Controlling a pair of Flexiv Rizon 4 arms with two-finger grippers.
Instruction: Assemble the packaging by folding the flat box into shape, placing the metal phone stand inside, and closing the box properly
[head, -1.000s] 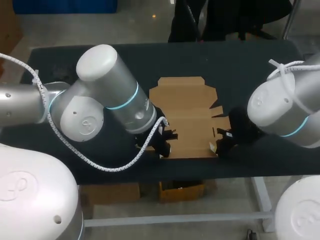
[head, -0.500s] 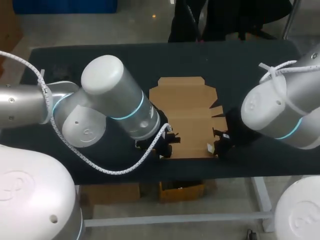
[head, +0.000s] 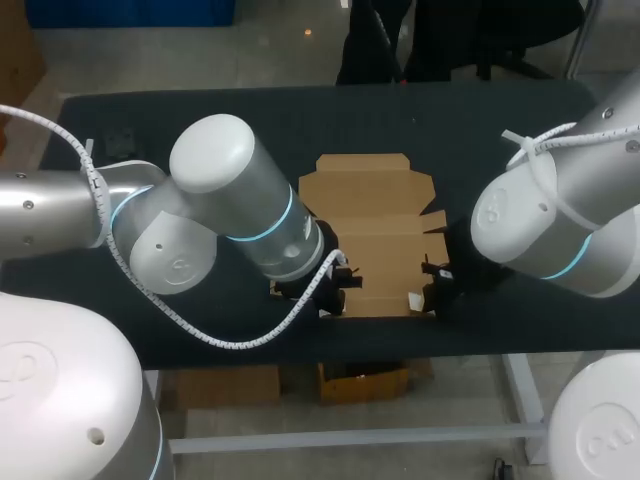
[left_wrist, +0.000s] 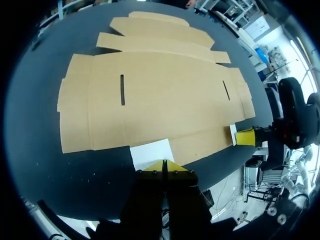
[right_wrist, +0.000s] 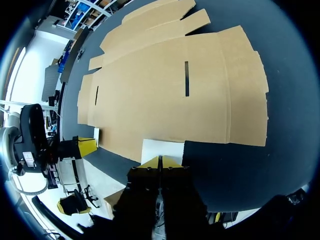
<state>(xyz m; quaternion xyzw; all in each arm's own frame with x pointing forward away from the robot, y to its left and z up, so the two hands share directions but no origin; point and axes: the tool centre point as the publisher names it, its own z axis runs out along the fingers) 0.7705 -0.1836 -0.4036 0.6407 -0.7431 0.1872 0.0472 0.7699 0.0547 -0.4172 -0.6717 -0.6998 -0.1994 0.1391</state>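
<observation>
One flat box, pressed at two near corners

The box (head: 372, 230), one piece of brown card, lies unfolded and flat in the middle of the dark worktop (head: 500, 130), with two narrow slots (left_wrist: 122, 90) cut in its middle panel. At its near edge there are two small white flaps. The left tool (left_wrist: 163, 165) has its yellow tips pressed together, pressing on the left flap (left_wrist: 150, 152). The right tool (right_wrist: 159, 161) presses on the right flap (right_wrist: 162, 149) in the same way. In the head view the left arm (head: 230, 200) and the right arm (head: 550, 235) cover the near corners of the box, so both tools are mostly hidden there.
</observation>
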